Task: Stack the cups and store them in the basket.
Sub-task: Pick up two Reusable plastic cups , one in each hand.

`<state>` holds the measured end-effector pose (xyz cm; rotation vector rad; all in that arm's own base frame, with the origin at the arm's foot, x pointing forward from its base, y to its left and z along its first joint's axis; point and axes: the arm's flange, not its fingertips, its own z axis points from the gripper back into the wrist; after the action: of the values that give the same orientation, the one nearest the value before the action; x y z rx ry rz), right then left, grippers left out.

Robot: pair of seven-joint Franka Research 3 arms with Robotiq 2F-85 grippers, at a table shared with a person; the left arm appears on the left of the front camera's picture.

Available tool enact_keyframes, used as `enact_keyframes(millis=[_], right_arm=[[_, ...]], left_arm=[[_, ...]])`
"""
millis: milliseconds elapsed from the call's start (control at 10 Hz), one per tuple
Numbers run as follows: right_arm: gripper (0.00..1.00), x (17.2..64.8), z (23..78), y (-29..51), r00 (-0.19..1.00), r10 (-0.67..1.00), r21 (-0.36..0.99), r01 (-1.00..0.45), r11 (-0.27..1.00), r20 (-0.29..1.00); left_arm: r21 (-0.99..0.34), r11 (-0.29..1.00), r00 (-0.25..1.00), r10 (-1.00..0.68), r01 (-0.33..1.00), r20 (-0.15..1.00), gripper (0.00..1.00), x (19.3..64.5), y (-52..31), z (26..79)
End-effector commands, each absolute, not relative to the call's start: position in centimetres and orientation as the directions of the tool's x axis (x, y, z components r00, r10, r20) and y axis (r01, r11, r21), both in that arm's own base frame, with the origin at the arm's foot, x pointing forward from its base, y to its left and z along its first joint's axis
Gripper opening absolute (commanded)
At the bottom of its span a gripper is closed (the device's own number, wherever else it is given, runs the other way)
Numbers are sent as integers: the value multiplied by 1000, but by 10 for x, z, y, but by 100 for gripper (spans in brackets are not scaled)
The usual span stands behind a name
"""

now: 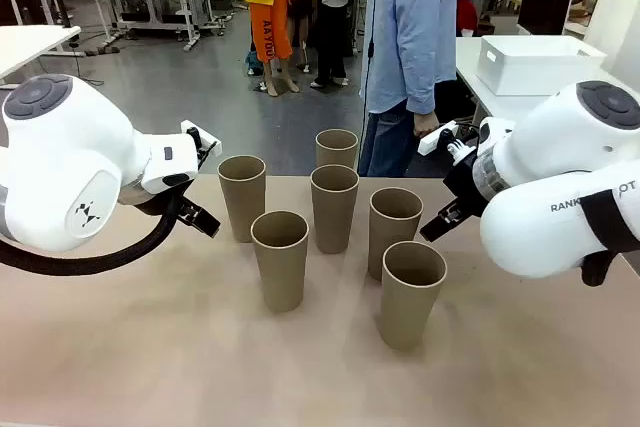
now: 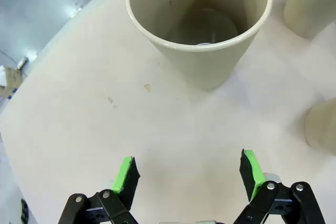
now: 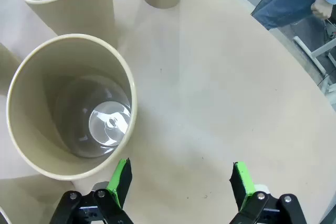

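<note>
Front view: six tan cups (image 1: pixel 334 207) are stood upright, unstacked, on the table (image 1: pixel 150 347). Beyond the cups a person (image 1: pixel 410 37) is seen, and the white basket (image 1: pixel 535 64) is set farther back, to the right of the cups. The left gripper (image 2: pixel 186 174) is spread, with one cup (image 2: pixel 199 30) ahead of it. The right gripper (image 3: pixel 181 179) is spread, with a cup (image 3: pixel 68 108) just beside one finger.

Front across table (image 1: pixel 150 347); wrists near cups (image 1: pixel 333 209)
</note>
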<state>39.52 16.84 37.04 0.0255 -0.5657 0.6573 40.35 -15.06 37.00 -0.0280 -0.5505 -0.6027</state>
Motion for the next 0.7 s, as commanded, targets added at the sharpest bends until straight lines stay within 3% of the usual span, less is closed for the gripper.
enact_keyframes(millis=[0, 600], right_arm=[[100, 395, 370, 168, 647, 571, -152, -585, 797, 505], [100, 395, 370, 168, 647, 571, -152, -585, 797, 505]], left_arm=[[132, 828, 685, -531, 545, 500, 100, 403, -151, 370], [132, 828, 685, -531, 545, 500, 100, 403, -151, 370]])
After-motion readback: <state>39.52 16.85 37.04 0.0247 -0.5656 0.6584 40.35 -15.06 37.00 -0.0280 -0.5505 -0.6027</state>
